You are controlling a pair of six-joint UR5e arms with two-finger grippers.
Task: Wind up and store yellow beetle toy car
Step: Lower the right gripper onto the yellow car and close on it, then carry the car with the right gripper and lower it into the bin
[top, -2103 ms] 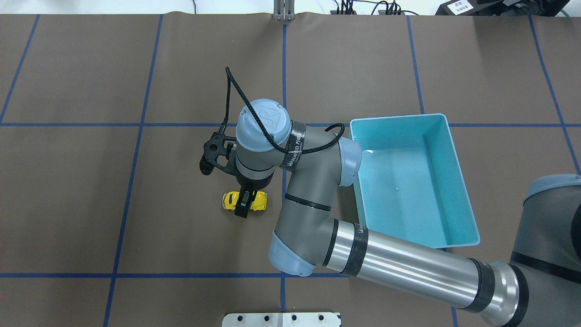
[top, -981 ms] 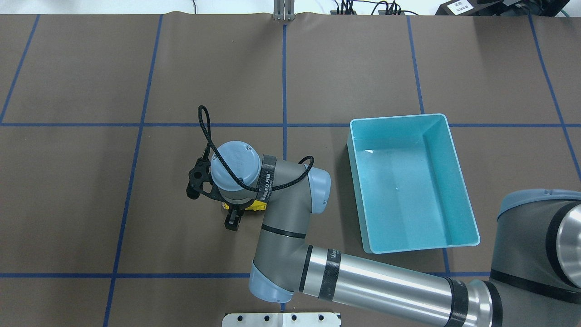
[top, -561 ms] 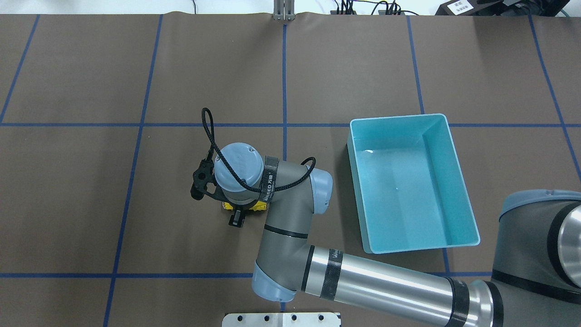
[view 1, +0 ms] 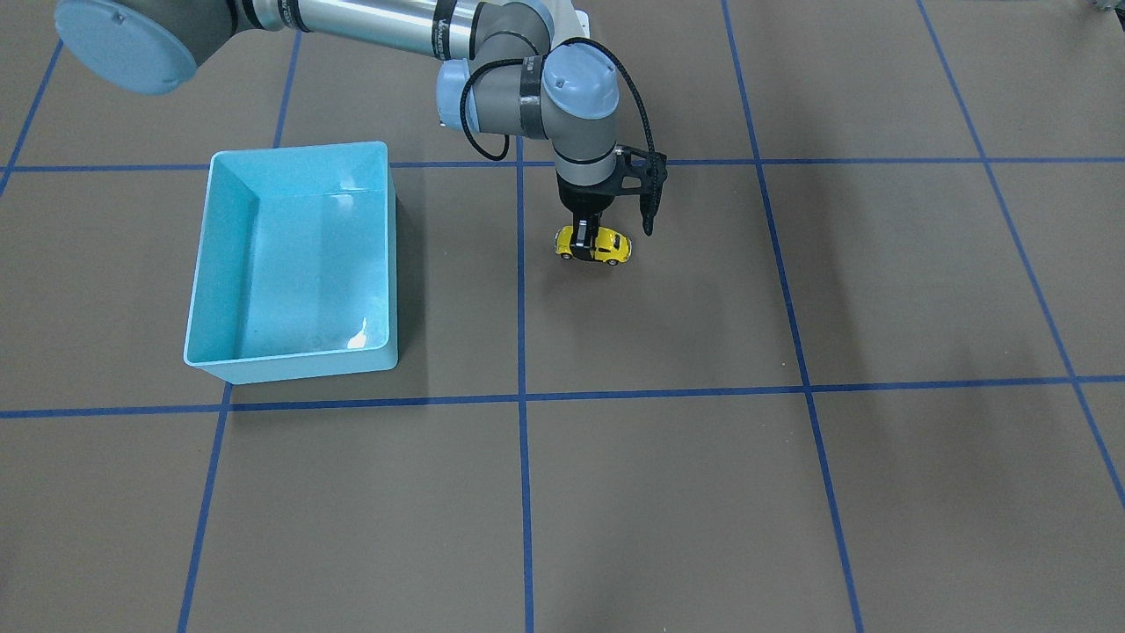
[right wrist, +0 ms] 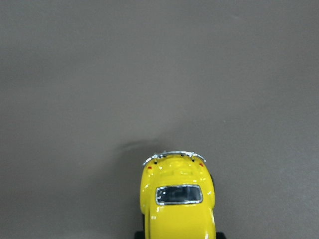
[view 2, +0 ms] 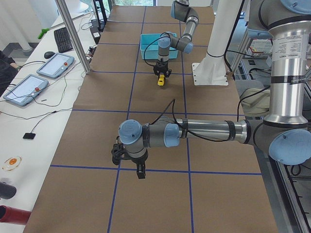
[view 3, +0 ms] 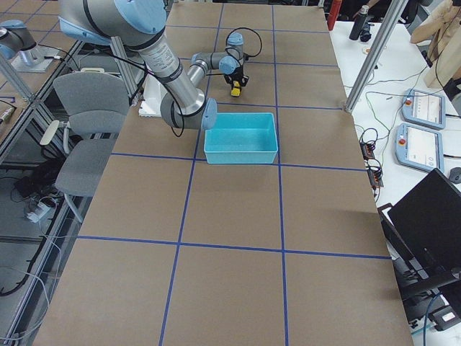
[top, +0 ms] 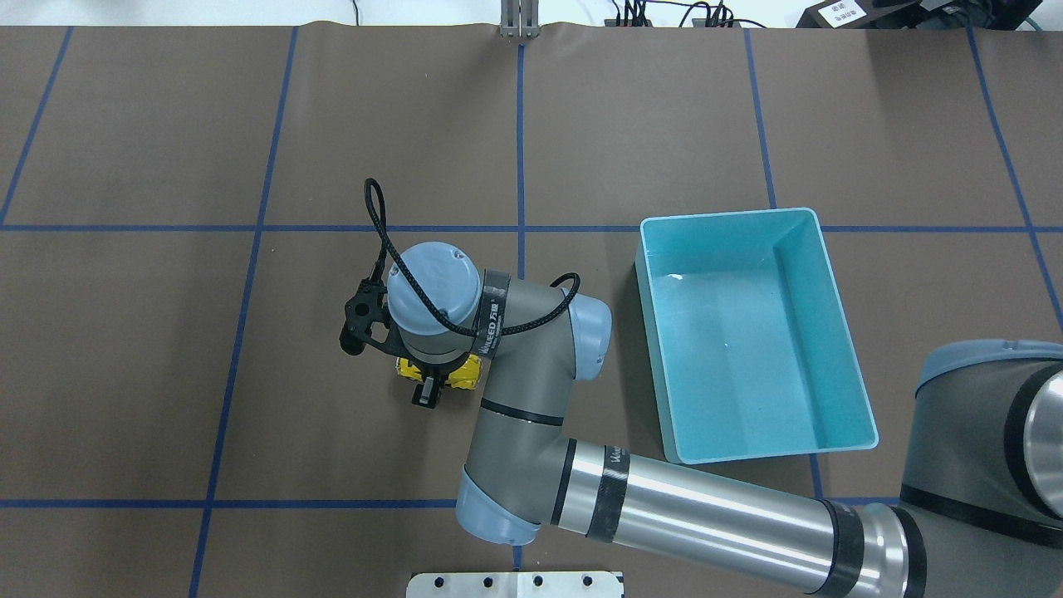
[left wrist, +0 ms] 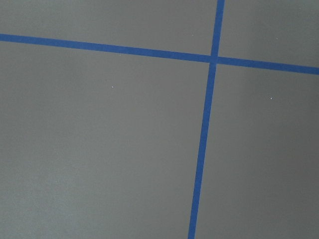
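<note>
Right hand (view 1: 584, 239) is clamped on the tiny yellow rounded beetle toy car (top: 467, 374), which sits on the brown tabletop (top: 124, 374) at nine o'clock from the light blue plastic bin (top: 751, 453) overhead. Winding looks underway and storing remains. I cannot tell how far open the left hand (view 2: 140, 172) is.

The beetle toy car (view 1: 605, 247) stands on the desk (view 1: 703, 492) near its middle, clasped from above by the right end effector (view 1: 582, 242); the bin (view 1: 290, 366) sits well apart, toward the desk's right end; the left end effector (view 2: 140, 174) hangs toward the left end.
</note>
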